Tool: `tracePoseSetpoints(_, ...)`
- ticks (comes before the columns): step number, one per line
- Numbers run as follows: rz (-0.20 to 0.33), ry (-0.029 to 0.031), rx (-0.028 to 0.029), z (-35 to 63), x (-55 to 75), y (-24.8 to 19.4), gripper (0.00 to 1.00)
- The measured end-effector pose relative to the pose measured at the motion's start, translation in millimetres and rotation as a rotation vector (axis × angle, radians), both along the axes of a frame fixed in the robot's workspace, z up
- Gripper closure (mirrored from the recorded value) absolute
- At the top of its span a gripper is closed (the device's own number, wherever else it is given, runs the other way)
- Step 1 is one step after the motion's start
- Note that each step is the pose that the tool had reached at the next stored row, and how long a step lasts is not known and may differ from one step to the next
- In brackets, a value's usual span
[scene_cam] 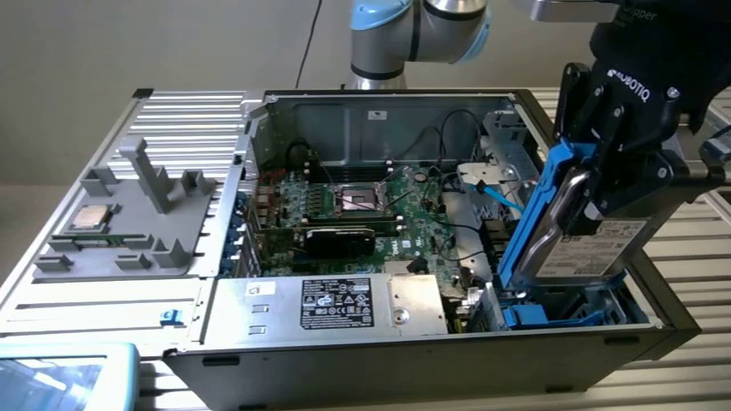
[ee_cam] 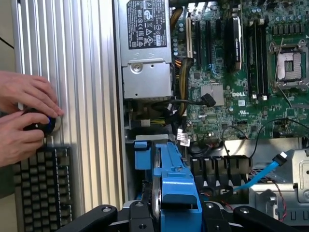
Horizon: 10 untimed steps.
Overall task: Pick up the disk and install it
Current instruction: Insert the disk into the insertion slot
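My gripper (scene_cam: pixel 615 167) is shut on the disk (scene_cam: pixel 571 244), a silver-grey hard drive with a white label in a bright blue frame. The black fingers clamp its upper part, and it hangs nearly upright, tilted, over the blue drive bay (scene_cam: pixel 560 314) at the front corner of the open computer case (scene_cam: pixel 400 94), on the exterior view's right. The lower end of the disk sits just above or inside the bay's opening; I cannot tell whether it touches. In the wrist view the disk (ee_cam: pixel 176 186) is seen edge-on, running away from my gripper (ee_cam: pixel 171 215).
A silver power supply box (scene_cam: pixel 342 304) with a black label lies beside the bay, and the motherboard (scene_cam: pixel 365 201) lies behind it. A blue cable (scene_cam: pixel 491 184) hangs near the bay. A grey tray with a CPU chip (scene_cam: pixel 92 218) sits on the exterior view's left. A person's hands (ee_cam: pixel 24 116) rest by a keyboard (ee_cam: pixel 41 188).
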State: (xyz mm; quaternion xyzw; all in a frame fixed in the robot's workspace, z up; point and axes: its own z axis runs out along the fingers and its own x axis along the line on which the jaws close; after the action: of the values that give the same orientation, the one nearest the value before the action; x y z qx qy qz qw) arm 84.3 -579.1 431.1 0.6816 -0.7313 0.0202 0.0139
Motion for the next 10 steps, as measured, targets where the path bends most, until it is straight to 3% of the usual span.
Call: tracePoseSetpoints(10,0.004,0.0,-0.0002,-10.2,0.0,-2.0,0.63)
